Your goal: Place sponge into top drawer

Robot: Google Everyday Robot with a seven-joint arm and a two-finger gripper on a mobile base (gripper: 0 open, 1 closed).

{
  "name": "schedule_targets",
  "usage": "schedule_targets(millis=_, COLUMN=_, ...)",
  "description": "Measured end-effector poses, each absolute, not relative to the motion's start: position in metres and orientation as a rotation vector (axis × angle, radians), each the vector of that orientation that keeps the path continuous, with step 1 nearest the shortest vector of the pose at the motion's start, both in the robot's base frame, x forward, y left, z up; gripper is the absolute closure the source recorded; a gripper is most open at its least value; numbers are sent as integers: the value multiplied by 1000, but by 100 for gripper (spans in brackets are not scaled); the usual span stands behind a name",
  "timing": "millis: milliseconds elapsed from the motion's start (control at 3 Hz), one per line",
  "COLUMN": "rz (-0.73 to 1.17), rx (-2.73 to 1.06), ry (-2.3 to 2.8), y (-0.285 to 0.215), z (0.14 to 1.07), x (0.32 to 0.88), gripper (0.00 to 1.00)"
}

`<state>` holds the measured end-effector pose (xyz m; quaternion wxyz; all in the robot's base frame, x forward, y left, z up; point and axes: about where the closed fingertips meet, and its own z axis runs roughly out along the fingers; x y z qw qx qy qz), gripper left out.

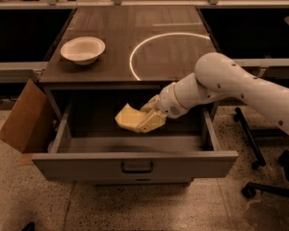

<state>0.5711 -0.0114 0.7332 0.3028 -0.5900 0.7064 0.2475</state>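
Observation:
The pale yellow sponge (128, 118) is held by my gripper (145, 120), which is shut on it from the right. Both are inside the opening of the pulled-out grey top drawer (135, 163), a little above its floor, near the middle. The white arm reaches in from the right over the drawer's right side. The drawer's front panel has a small dark handle (137, 167) at its centre.
A white round bowl (83, 49) sits on the dark table top (115, 28) at the left. A white circle (171, 54) is marked on the top. A brown cardboard box (24, 117) leans at the drawer's left. Chair wheels (253, 177) stand at the right.

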Motion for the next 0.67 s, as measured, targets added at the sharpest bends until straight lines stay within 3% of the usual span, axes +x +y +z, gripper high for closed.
schedule_targets(millis=333, rz=647, rx=-1497, ry=1946, y=-17, z=710, x=584, gripper=100)
schedule_targets(millis=667, rz=648, rx=-1429, ry=2011, y=-23, z=689, x=593, gripper=77)
